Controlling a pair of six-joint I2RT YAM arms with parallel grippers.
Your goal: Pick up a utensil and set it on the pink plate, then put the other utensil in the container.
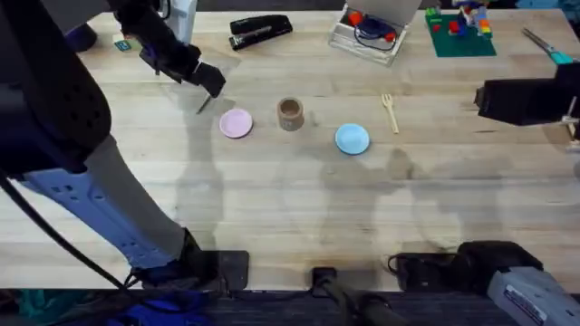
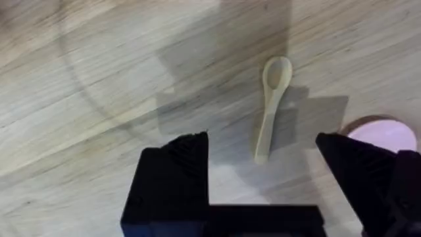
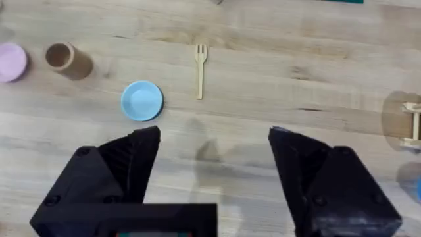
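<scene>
The small wooden spoon (image 2: 273,105) lies flat on the table, just left of the pink plate (image 1: 236,123). My left gripper (image 1: 210,83) hovers over the spoon (image 1: 201,105), open, with its handle between the two black fingers (image 2: 184,171) and the pink plate (image 2: 385,131) beside one finger. The tan cup (image 1: 290,114) stands right of the pink plate. Farther right, the wooden fork (image 1: 390,110) lies on the wood. My right gripper (image 1: 507,100) hangs open at the right side, apart from the fork (image 3: 200,69) and the cup (image 3: 62,58).
A light-blue plate (image 1: 352,139) sits between cup and fork. Along the far edge are a black stapler (image 1: 261,30), a clear plastic box (image 1: 367,32), a green brick plate (image 1: 460,32) and scissors (image 1: 548,45). The near half of the table is bare wood.
</scene>
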